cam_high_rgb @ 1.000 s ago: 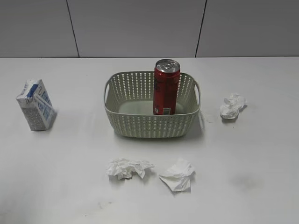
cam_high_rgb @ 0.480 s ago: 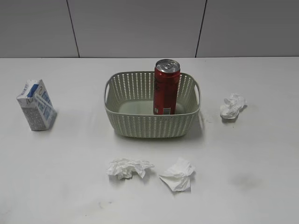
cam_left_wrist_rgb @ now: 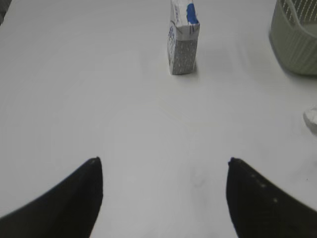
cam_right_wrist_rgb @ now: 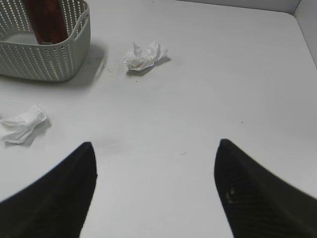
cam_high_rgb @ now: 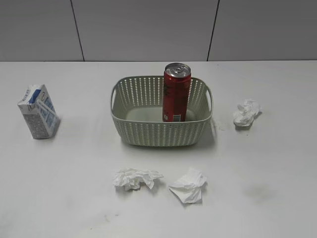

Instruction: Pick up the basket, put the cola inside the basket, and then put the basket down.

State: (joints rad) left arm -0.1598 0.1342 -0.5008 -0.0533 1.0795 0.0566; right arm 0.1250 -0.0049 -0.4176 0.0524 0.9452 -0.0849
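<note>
The pale sage-green basket (cam_high_rgb: 143, 133) stands on the white table at the middle of the exterior view. The red cola can (cam_high_rgb: 176, 97) stands upright inside it, at its right side. The basket also shows in the left wrist view (cam_left_wrist_rgb: 297, 44) at the top right and in the right wrist view (cam_right_wrist_rgb: 49, 59) at the top left, with the cola (cam_right_wrist_rgb: 46, 20) in it. My left gripper (cam_left_wrist_rgb: 163, 161) is open and empty over bare table. My right gripper (cam_right_wrist_rgb: 154, 144) is open and empty over bare table. Neither arm shows in the exterior view.
A blue-white carton (cam_high_rgb: 38, 111) stands at the left, also in the left wrist view (cam_left_wrist_rgb: 182, 37). Crumpled tissues lie in front of the basket (cam_high_rgb: 136, 178), (cam_high_rgb: 189, 186) and to its right (cam_high_rgb: 246, 112). A grey panelled wall runs behind the table.
</note>
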